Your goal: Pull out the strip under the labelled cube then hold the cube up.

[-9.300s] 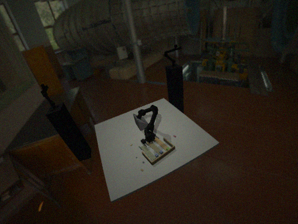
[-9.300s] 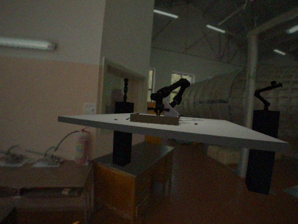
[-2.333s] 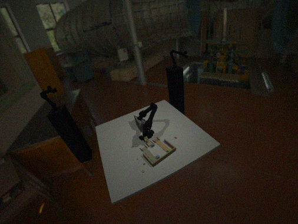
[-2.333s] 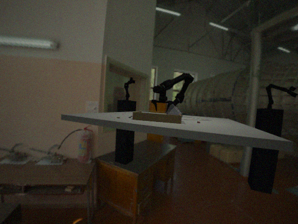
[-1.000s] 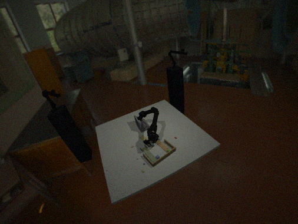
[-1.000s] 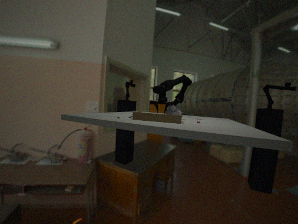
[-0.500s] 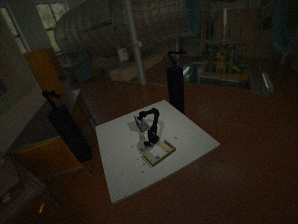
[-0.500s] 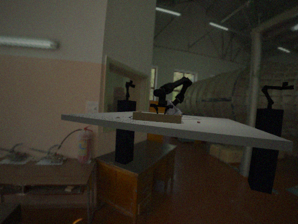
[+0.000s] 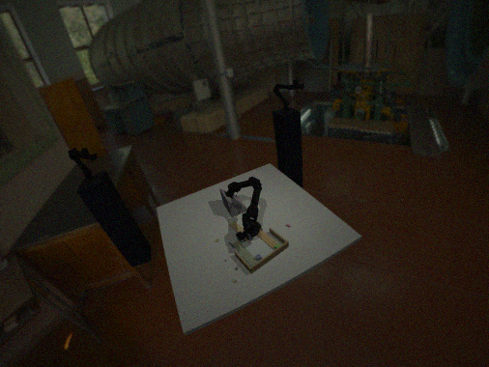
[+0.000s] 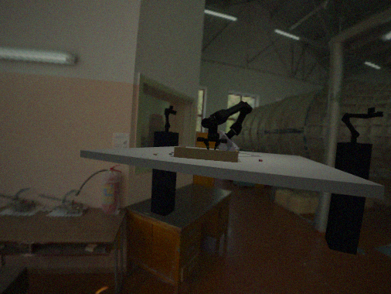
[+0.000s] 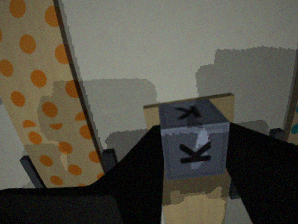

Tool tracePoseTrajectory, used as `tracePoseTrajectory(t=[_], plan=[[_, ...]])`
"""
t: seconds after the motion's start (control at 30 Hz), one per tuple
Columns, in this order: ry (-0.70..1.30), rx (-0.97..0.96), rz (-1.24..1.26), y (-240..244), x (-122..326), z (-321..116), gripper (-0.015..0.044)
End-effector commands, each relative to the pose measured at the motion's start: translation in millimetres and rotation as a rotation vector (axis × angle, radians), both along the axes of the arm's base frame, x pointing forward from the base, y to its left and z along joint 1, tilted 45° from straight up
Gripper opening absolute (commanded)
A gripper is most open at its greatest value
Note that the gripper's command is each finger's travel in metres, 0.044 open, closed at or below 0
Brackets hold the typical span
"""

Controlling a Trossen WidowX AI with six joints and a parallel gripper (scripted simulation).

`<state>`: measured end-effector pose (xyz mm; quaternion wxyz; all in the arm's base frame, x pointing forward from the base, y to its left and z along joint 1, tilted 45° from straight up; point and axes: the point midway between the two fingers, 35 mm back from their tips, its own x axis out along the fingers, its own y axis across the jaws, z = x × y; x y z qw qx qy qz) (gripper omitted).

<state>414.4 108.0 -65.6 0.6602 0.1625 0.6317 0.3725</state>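
Observation:
The labelled cube [image 11: 175, 166], blue-grey with a black K on two faces, is over the plain wooden strip [image 11: 195, 207] near that strip's far end. I cannot tell whether it touches the strip. My gripper [image 9: 243, 236] [image 10: 212, 146] [image 11: 186, 129] is shut on the cube, with a black finger against its left and right sides in the wrist view. An orange-dotted strip [image 11: 38, 78] lies to the left, and a teal-dotted strip [image 11: 294, 117] shows at the right edge. The fingers hide parts of the cube's sides and of the plain strip.
A low wooden frame [image 9: 270, 259] [image 10: 205, 154] stands around the strips' far side. Inside it are a small blue block [image 9: 258, 257] and a small green one [image 9: 276, 246]. Several small pieces lie outside it. A grey tilted panel [image 9: 233, 206] [image 10: 229, 144] stands behind the arm.

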Motion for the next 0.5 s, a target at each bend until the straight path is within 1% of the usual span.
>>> tracePoseTrajectory(t=[0.0,0.1,0.47], plan=[[-0.001,0.0,0.001,0,0,0,0.0072],[-0.001,0.0,0.0,-2,-2,2,0.0],[0.004,0.0,-0.004,-28,-39,22,0.0]])
